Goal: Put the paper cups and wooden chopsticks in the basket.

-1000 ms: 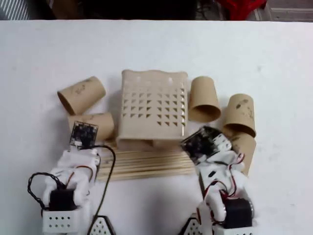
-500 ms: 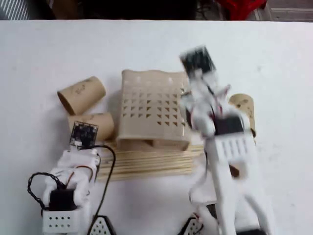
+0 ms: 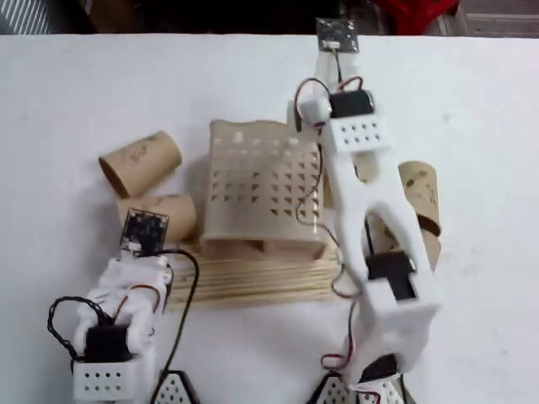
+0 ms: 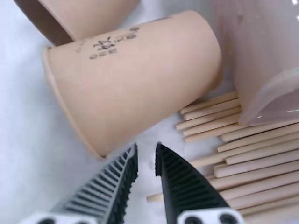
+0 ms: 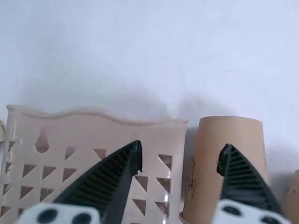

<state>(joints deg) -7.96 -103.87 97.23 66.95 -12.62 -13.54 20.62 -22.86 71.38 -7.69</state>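
A beige basket [image 3: 265,181] lies on the white counter [image 3: 84,84] with a wall of triangular holes facing up. Along the basket's near side a bundle of wooden chopsticks [image 3: 253,282] lies flat, parallel to that side and close against it.

Left of the basket two paper cups lie on their sides. The far-left cup [image 3: 141,162] is set a little apart from the basket. The near-left cup [image 3: 160,216] is just beside the basket's near left corner, with its base toward the basket and its mouth pointing away.

Right of the basket a printed cup [image 3: 418,187] also lies on its side, partly covered by the right arm [image 3: 370,210]. That arm stretches from the counter's near edge, over the basket's right side, to a point past the basket's far edge.

The right pincer [image 5: 181,148] is spread wide and holds nothing. One of its fingers hangs above the basket's far right corner. The other hangs above another cup [image 5: 205,154] that lies just beside that corner.

The left arm [image 3: 122,311] sits folded on the near side, to the left of the basket. The left pincer [image 4: 145,148] is parted by only a narrow slit and grips nothing. Its tips hover by the rim of the near-left cup, close to the left ends of the wooden chopsticks. Whether they touch either one cannot be told.
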